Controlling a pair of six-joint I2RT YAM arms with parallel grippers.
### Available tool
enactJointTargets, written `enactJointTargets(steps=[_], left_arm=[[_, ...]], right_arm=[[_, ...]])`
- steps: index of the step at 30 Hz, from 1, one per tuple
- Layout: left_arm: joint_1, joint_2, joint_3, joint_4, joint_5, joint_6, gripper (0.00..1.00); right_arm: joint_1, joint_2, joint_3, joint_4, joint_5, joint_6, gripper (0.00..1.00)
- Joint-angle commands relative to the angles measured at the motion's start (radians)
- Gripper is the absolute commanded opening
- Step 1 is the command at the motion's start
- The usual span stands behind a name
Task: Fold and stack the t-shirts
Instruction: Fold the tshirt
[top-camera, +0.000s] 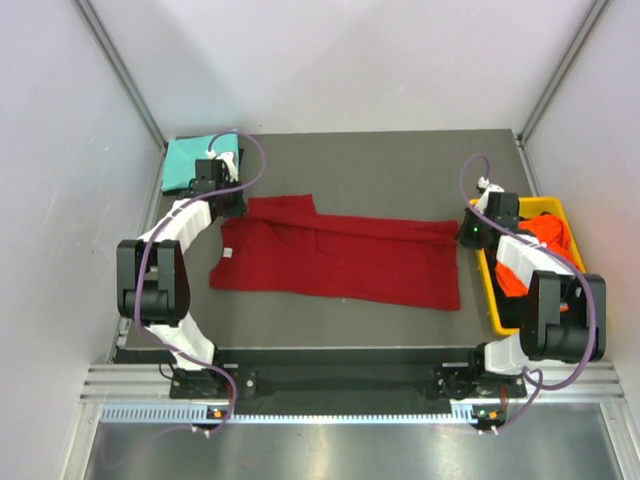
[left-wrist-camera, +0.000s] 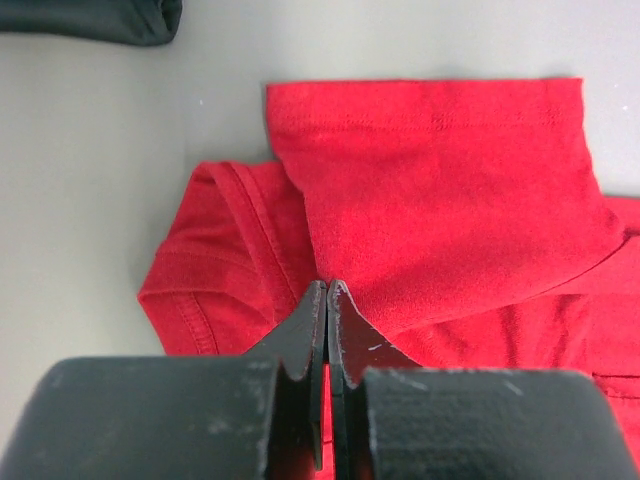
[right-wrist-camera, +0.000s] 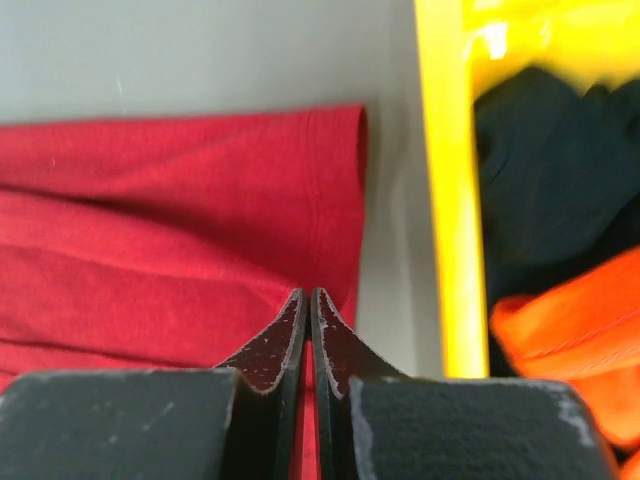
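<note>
Red tee (top-camera: 340, 262) flat on desk (top-camera: 380, 170), long axis left to right, sleeve end at left pincer (left-wrist-camera: 327, 285), hem end at right pincer (right-wrist-camera: 307, 292), both pressed together.

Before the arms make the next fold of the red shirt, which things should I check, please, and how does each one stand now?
1. Left gripper shut over the red shirt at its sleeve end: ok.
2. Right gripper shut at the hem end: ok.
3. Cloth truly pinched by both: cannot tell.
4. Hem apart from the bin: ok.
5. Teal shirt apart from the red shirt: ok.
6. Orange shirt and black shirt out of the bin: not ok, both lie in it.
</note>
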Motion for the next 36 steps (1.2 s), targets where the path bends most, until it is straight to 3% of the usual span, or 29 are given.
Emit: enactJointTargets(steps=[1, 20, 29, 30, 33, 34, 36], left_arm=[[0.006, -0.056, -0.026, 0.003, -0.028, -0.026, 0.0], [0.006, -0.065, -0.08, -0.049, -0.09, -0.089, 0.0], [0.0, -0.028, -0.078, -0.127, -0.111, -0.105, 0.01], [-0.002, -0.031, -0.069, -0.143, -0.14, -0.112, 0.04], [-0.003, -0.056, -0.037, -0.205, -0.192, -0.115, 0.24], [-0.003, -0.074, -0.023, -0.227, -0.237, -0.118, 0.36], [-0.003, -0.097, 0.024, -0.268, -0.262, -0.109, 0.43]], right_arm=[[0.032, -0.074, -0.035, 0.028, 0.05, 0.053, 0.0], [0.045, -0.147, -0.114, -0.032, 0.13, 0.08, 0.0], [0.068, -0.103, -0.097, -0.15, 0.168, 0.124, 0.02], [0.068, -0.095, -0.083, -0.164, 0.168, 0.127, 0.03], [0.068, -0.1, -0.059, -0.207, 0.165, 0.144, 0.2], [0.07, -0.12, -0.051, -0.225, 0.165, 0.155, 0.25], [0.076, -0.147, -0.025, -0.238, 0.153, 0.169, 0.29]])
